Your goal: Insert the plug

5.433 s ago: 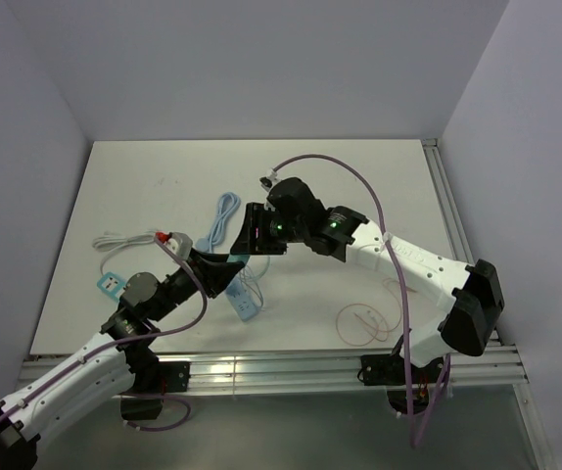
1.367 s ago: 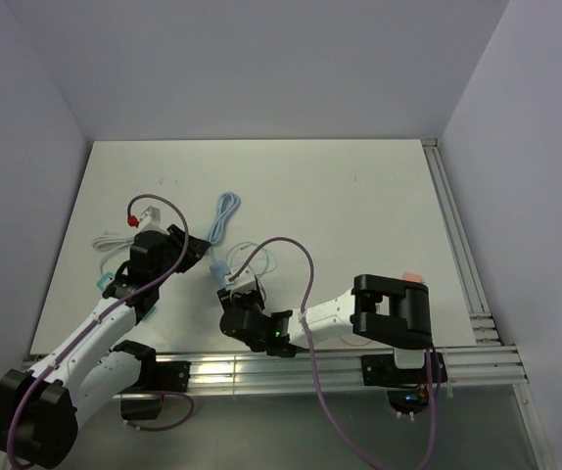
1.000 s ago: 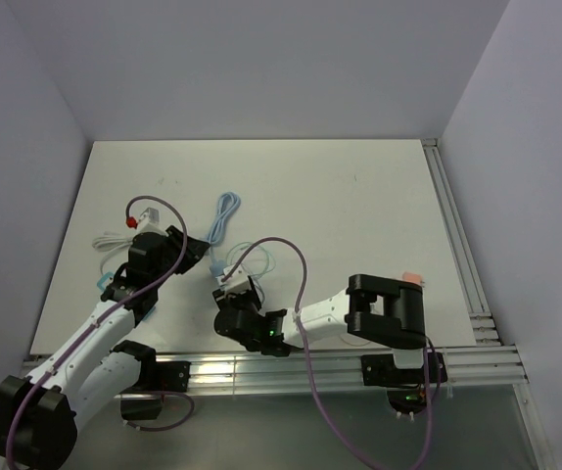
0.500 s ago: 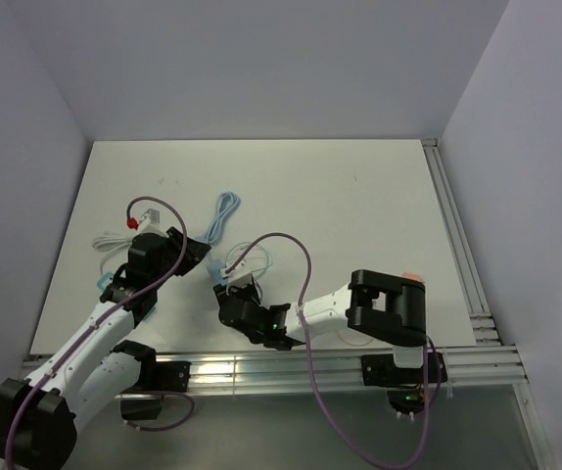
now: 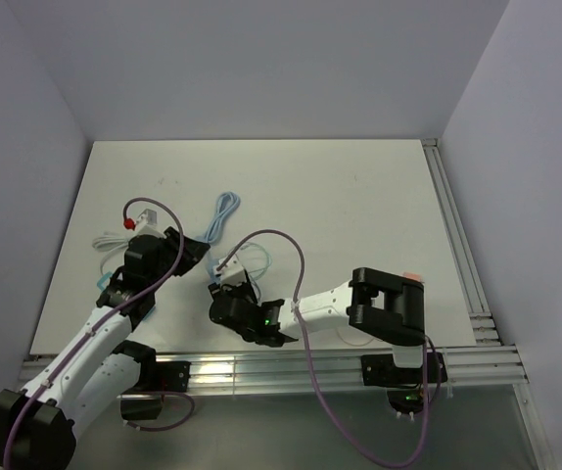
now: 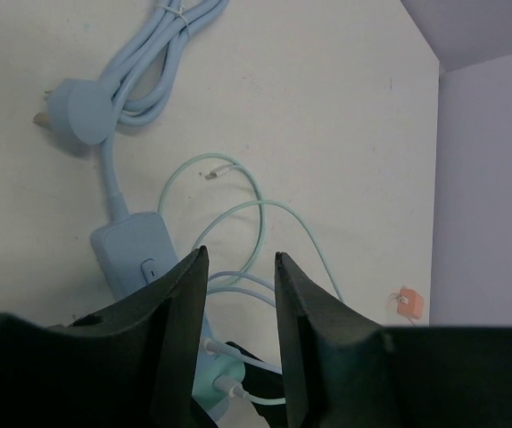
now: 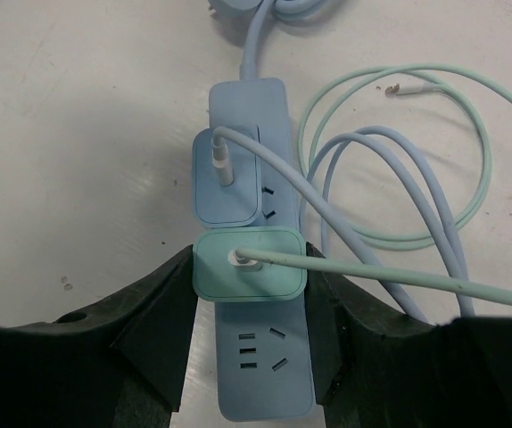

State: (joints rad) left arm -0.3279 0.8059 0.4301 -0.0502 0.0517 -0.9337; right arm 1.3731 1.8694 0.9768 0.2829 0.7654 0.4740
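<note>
Clasping green plug (image 7: 249,267) seated on power strip (image 7: 265,392), right hand (image 7: 249,259) straddles it; left hand (image 6: 241,267) slightly parted, empty.

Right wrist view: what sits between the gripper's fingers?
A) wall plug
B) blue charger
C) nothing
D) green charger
D: the fingers of the right gripper flank the green charger on the strip; the blue charger lies beyond them.

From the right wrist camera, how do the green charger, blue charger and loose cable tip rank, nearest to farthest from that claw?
1. Green charger, between the fingers of the right gripper.
2. Blue charger, just beyond, on the power strip.
3. Loose cable tip, upper right, farthest.
</note>
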